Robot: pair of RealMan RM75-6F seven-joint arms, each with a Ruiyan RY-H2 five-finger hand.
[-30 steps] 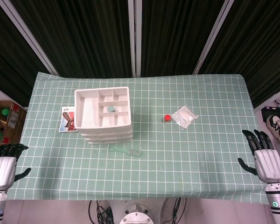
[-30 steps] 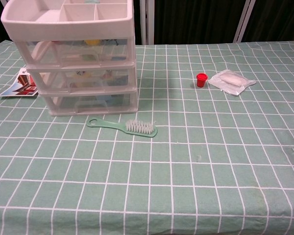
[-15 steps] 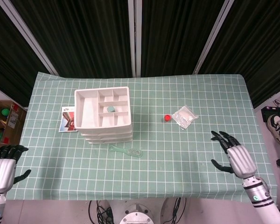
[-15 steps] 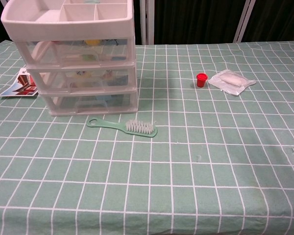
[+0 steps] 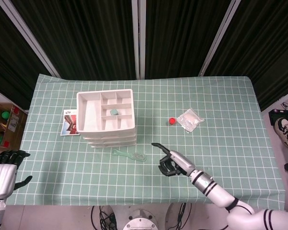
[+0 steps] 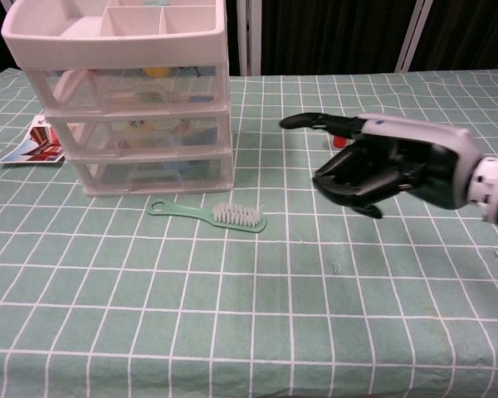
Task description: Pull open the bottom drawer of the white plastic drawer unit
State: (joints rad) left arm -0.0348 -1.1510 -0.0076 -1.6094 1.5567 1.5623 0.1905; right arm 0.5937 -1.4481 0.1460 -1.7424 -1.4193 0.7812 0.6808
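Three stacked drawers all closed in white drawer unit point(image 5: 106, 118), bottom drawer point(image 6: 153, 173) flush with frame. Right hand point(image 5: 172, 161) hovers over tablecloth point(image 5: 221, 115) right of unit, one finger extended toward it, others curled, grasping nothing. Left hand point(image 5: 5, 171) off unit's near-left, fingers apart, empty. Green brush point(image 6: 208, 214) just in front of unit.

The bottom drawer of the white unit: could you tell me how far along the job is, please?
Nothing is done yet: the bottom drawer sits flush in the white drawer unit. In hand: the right robot hand hangs above the cloth, empty, well short of the unit. Left: reach the drawer front, grip it and pull.
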